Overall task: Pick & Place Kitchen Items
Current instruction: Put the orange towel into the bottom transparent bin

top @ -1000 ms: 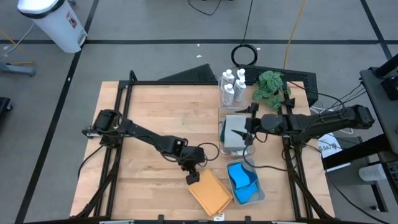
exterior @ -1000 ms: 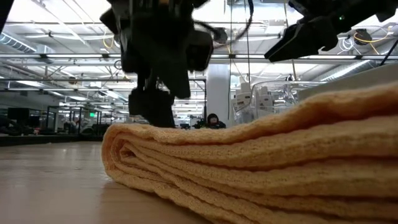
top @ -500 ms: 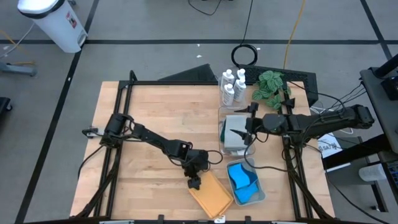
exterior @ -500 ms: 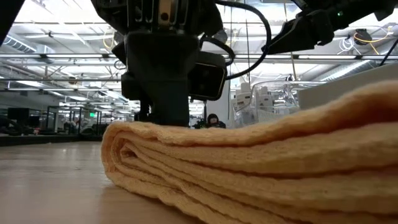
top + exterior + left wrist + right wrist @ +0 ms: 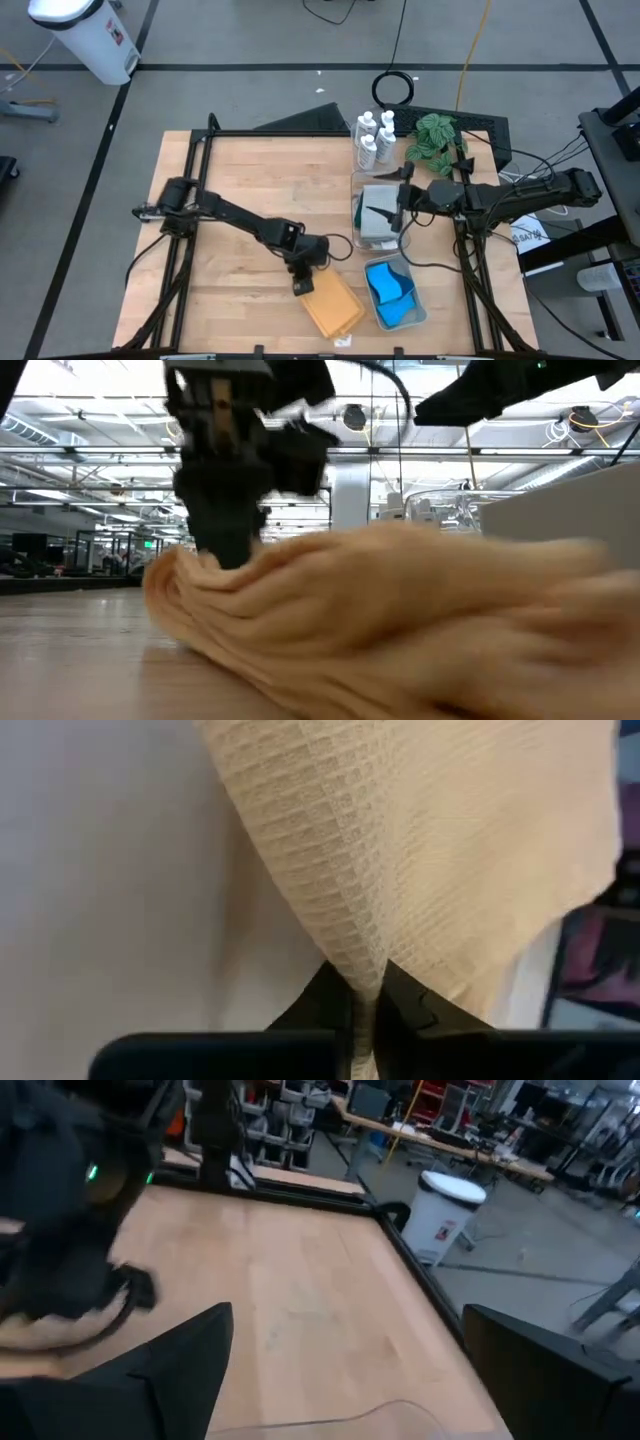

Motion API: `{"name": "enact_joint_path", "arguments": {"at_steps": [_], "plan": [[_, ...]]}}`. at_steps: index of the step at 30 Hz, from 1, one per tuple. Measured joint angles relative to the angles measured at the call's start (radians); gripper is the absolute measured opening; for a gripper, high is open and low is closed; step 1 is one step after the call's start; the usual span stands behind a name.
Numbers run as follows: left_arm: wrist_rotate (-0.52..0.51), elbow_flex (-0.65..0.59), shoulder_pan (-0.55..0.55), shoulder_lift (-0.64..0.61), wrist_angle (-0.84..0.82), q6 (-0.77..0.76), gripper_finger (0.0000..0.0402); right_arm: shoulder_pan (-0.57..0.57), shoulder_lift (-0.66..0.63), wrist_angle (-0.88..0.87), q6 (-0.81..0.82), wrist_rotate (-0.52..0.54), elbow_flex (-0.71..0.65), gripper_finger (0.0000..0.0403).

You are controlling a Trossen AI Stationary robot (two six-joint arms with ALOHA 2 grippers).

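The orange folded cloth (image 5: 334, 306) lies near the table's near edge, left of the pale tray (image 5: 421, 312) that holds blue sponges (image 5: 390, 294). My left gripper (image 5: 303, 285) is shut on the cloth's far left corner. In the low view that end (image 5: 185, 575) is pulled up under the gripper (image 5: 222, 545). My right gripper (image 5: 388, 212) hovers open over the clear bin (image 5: 356, 184), which holds a grey cloth (image 5: 375, 222). White bottles (image 5: 373, 137) stand at the far edge. My left gripper pinches the orange cloth's far left corner (image 5: 362, 975) between its two fingers (image 5: 322, 1005), coming from above and pointing down. The weave gathers into a ridge at the fingers. That corner is raised, while the rest of the cloth (image 5: 400, 630) still lies on the table.
A green leafy plant (image 5: 436, 134) stands beside the bottles at the far right. The table's left half (image 5: 240, 190) is bare wood. In the right wrist view, my left arm (image 5: 60, 1230) shows dark at one side over the wood.
My left gripper has come down on the orange cloth's far left corner, shut on it and taken hold. It has then drawn slightly toward the table's far left. That corner is lifted and bunched, and the cloth has shifted a little after it.
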Motion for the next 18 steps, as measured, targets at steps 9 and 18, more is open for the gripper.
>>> {"name": "enact_joint_path", "arguments": {"at_steps": [9,18], "plan": [[-0.356,0.089,0.001,-0.254,-0.479,0.106,0.0008,-0.001,0.118,-0.033,0.178,-0.231,0.092,0.0363],[-0.555,0.331,-0.023,-0.268,-0.722,0.269,0.0008,-0.001,0.420,-0.092,0.064,-0.381,0.362,0.0363]]}}
